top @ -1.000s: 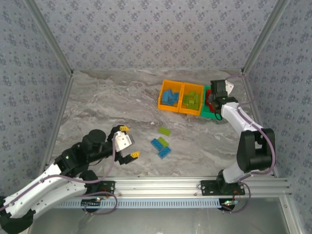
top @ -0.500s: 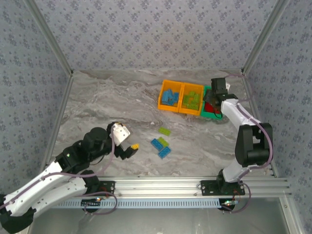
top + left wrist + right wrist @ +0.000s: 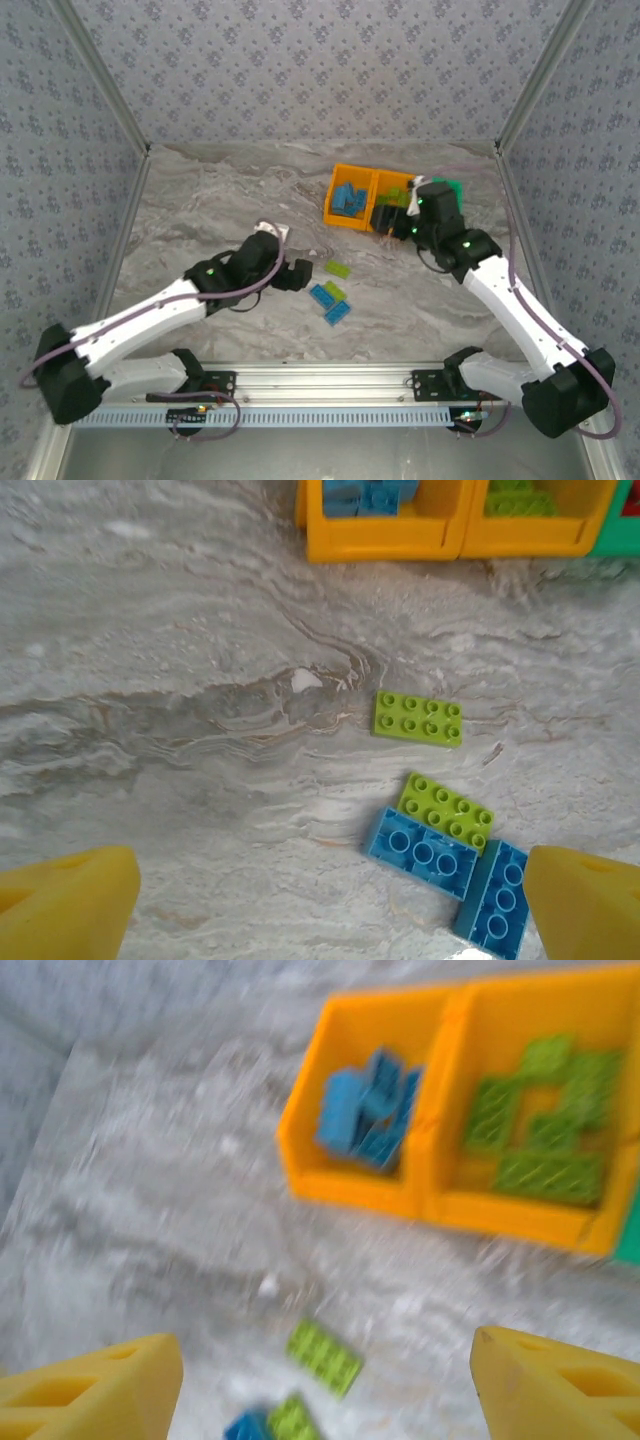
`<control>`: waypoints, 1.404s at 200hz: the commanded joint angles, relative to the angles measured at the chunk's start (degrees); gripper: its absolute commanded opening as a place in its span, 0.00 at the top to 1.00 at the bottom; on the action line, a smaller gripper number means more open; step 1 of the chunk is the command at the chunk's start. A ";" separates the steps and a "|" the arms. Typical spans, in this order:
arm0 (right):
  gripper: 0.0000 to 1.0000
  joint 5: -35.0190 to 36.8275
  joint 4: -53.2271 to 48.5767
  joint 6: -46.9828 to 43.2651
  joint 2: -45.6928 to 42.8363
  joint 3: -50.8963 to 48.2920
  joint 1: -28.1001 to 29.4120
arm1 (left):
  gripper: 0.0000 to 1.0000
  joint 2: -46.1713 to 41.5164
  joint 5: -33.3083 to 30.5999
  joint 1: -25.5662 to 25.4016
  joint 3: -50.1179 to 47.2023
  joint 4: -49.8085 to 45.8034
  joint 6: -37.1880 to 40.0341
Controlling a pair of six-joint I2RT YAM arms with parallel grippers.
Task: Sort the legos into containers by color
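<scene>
Four loose legos lie mid-table: a lone lime brick, then a lime one touching two blue ones. My left gripper is open just left of them, nothing between its yellow fingertips. The containers stand at the back right: an orange bin of blue bricks, an orange bin of lime bricks, and a green bin partly hidden by my right arm. My right gripper hangs open over their near edge.
Patterned walls close in the marbled table on the left, back and right. An aluminium rail with both arm bases runs along the near edge. The right wrist view is motion-blurred.
My left arm has swung forward and right, up to the loose bricks. My right arm has left the green bin, moved left over the orange bins, and its jaws have opened.
</scene>
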 commanded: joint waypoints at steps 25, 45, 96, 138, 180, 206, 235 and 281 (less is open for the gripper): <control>0.18 -0.22 -7.87 1.36 -10.45 -6.80 5.57 | 0.02 17.82 4.03 0.15 8.87 5.50 2.44; 0.17 1.21 -11.73 2.65 -15.38 -8.07 5.56 | 0.01 25.34 6.81 0.07 12.13 6.68 4.01; 0.00 -4.76 -14.83 4.49 -22.97 -12.16 5.45 | 0.01 40.34 4.84 -3.66 23.69 3.39 10.00; 0.00 -5.94 -19.79 5.98 -23.85 -12.58 6.73 | 0.06 47.12 3.46 -3.98 27.89 2.48 10.93; 0.00 -5.85 -22.18 8.59 -26.59 -13.17 7.66 | 0.09 48.99 1.17 -4.01 28.15 1.47 10.69; 0.00 -5.44 -23.29 9.36 -26.81 -13.64 8.74 | 0.08 47.46 -2.11 -3.98 25.95 1.72 10.63; 0.00 -4.63 -23.19 9.95 -27.09 -14.15 9.49 | 0.05 44.32 -5.39 -3.93 22.33 3.73 10.52; 0.00 -3.68 -22.17 10.31 -26.95 -14.54 9.61 | 0.09 43.70 -1.63 -2.64 20.17 5.51 8.57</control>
